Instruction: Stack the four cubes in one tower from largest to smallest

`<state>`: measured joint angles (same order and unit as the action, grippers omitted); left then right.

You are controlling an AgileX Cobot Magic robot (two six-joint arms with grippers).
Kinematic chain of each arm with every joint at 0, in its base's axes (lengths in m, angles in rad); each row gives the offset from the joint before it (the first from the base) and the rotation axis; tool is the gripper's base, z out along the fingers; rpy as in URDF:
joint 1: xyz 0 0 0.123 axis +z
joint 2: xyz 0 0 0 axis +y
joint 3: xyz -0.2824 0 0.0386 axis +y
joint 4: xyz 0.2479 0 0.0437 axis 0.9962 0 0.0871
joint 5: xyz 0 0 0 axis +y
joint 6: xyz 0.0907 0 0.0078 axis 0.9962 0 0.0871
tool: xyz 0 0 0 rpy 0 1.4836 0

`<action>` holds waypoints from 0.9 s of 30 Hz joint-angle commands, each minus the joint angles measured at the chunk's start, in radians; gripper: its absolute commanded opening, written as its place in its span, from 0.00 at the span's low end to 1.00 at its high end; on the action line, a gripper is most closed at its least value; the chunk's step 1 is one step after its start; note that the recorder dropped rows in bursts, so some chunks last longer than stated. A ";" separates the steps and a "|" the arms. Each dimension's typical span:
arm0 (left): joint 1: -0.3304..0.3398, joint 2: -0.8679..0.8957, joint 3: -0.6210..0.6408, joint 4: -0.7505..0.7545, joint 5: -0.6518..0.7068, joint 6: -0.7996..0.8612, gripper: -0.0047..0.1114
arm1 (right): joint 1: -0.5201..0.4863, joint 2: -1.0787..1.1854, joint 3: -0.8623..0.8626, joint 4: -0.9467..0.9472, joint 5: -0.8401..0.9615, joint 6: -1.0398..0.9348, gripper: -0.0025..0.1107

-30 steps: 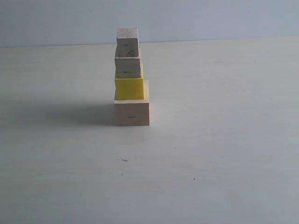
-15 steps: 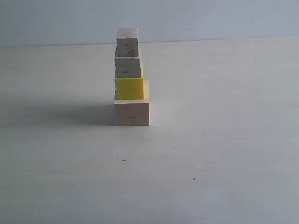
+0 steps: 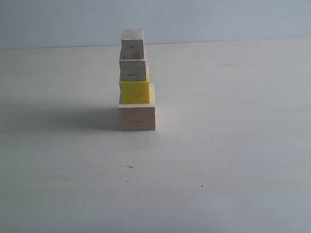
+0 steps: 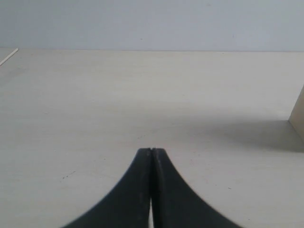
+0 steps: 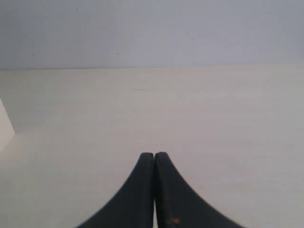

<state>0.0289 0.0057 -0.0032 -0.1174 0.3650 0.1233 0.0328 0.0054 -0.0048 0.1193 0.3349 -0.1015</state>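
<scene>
From across the room, the tower (image 3: 135, 80) stands on the table (image 3: 233, 160), back and a little left of the middle. The big pale cube (image 3: 137, 118) is at the bottom, then the yellow cube (image 3: 134, 92), the middle pale cube (image 3: 133, 70), and the smallest cube (image 3: 132, 42) on top. The upper three sit toward the left side of the base rather than centred, which makes it look a touch precarious. No arm shows here.

The left wrist camera shows the left gripper (image 4: 151, 151) with its fingers pressed together and nothing between them. A sliver of what I take to be the big pale cube (image 4: 299, 114) shows nearby with its shadow.

In the right wrist view, the right gripper (image 5: 155, 155) is likewise closed and empty, and a pale corner of the stack (image 5: 4, 129) is just in sight.

The stacking looks finished to me, so what remains is leaving it alone. Any pull-back should go slowly and away from the column, without jarring the tabletop. There is wide bare surface in front and to both sides. Behind the tower, the table's far edge meets the wall (image 3: 218, 19).
</scene>
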 commanded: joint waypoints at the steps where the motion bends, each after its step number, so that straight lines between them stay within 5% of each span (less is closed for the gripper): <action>1: -0.005 -0.006 0.003 0.003 -0.006 0.002 0.04 | -0.006 -0.005 0.005 0.012 0.023 0.064 0.02; 27: -0.005 -0.006 0.003 0.003 -0.006 0.002 0.04 | -0.006 -0.005 0.005 0.030 0.021 0.101 0.02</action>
<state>0.0289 0.0057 -0.0032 -0.1174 0.3650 0.1233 0.0328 0.0054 -0.0048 0.1457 0.3544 0.0000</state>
